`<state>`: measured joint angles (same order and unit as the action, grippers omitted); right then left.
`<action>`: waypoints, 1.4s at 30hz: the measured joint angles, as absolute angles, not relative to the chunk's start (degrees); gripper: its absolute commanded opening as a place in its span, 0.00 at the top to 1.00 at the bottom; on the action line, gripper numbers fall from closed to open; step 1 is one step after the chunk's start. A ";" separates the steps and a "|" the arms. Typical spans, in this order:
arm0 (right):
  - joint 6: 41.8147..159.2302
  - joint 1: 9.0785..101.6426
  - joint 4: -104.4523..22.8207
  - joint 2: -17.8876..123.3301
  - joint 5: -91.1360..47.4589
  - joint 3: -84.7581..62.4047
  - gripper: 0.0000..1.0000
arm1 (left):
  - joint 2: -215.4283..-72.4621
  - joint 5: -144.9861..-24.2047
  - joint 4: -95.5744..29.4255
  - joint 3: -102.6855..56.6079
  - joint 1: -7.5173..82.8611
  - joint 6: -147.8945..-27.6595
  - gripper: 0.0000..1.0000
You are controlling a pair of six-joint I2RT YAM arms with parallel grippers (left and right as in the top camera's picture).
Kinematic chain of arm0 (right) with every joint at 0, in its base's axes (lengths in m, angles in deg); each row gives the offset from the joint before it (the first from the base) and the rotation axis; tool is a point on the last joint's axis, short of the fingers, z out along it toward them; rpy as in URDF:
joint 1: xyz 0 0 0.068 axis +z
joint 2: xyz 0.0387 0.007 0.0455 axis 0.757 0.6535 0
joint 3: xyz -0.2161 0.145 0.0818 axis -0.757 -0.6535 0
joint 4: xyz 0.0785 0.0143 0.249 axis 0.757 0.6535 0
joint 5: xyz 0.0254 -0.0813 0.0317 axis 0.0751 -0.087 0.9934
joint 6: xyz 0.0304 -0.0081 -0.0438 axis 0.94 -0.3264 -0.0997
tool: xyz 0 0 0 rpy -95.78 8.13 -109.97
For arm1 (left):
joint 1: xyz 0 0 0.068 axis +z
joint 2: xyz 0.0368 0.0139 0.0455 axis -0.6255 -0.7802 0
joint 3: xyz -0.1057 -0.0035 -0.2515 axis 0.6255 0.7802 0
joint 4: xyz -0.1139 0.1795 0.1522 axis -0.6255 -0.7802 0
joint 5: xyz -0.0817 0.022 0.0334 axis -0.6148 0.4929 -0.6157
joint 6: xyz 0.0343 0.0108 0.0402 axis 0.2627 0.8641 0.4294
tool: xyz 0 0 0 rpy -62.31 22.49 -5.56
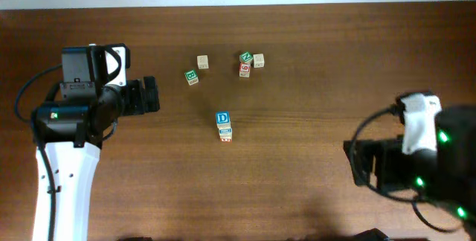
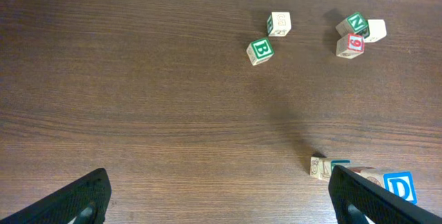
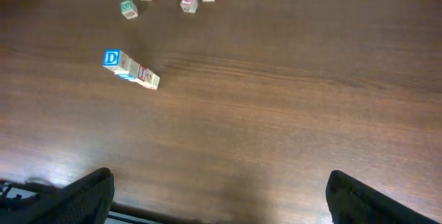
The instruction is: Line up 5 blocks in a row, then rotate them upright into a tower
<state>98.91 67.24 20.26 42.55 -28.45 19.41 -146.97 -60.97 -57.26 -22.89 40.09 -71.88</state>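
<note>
A short stack of blocks topped by a blue "D" block [image 1: 222, 118] stands at mid-table; it also shows in the left wrist view [image 2: 400, 186] and in the right wrist view [image 3: 111, 58]. Behind it lie loose cubes: a pale block [image 1: 203, 62], a green "N" block [image 1: 246, 57] and another pale block [image 1: 258, 61]. My left gripper [image 1: 154, 96] [image 2: 217, 200] is open over bare wood, left of the stack. My right gripper [image 1: 351, 163] [image 3: 217, 196] is open too, far to the stack's right near the front edge. Neither holds anything.
A green "B" cube [image 1: 192, 77] [image 2: 260, 50] lies beside the left pale block. A red "6" cube [image 1: 244, 70] [image 2: 350, 44] sits just in front of the green "N" block. The table's far edge [image 1: 238, 6] meets a white wall.
</note>
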 measured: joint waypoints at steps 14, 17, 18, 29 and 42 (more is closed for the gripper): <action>98.91 67.24 19.61 40.75 -30.29 19.39 0.02 | -146.97 -60.95 -57.26 -22.89 40.09 -71.88 0.01; 97.64 66.34 12.00 39.66 -33.06 17.12 0.02 | -146.97 -60.95 -57.35 -22.89 40.09 -71.88 0.01; 96.83 65.71 9.90 39.07 -33.39 16.09 0.02 | -146.97 -60.95 -57.37 -22.89 40.09 -71.88 0.01; 82.51 53.05 -33.24 9.37 -27.62 -26.97 0.02 | -146.97 -60.75 -57.35 -22.89 40.09 -71.88 0.01; 81.20 51.85 -66.40 -16.84 -26.99 -78.90 0.02 | -146.97 -60.55 -57.41 -22.89 40.09 -71.88 0.01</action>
<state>81.20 51.85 -66.40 -16.84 -26.99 -78.90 -146.97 -60.55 -57.41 -22.89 40.09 -71.88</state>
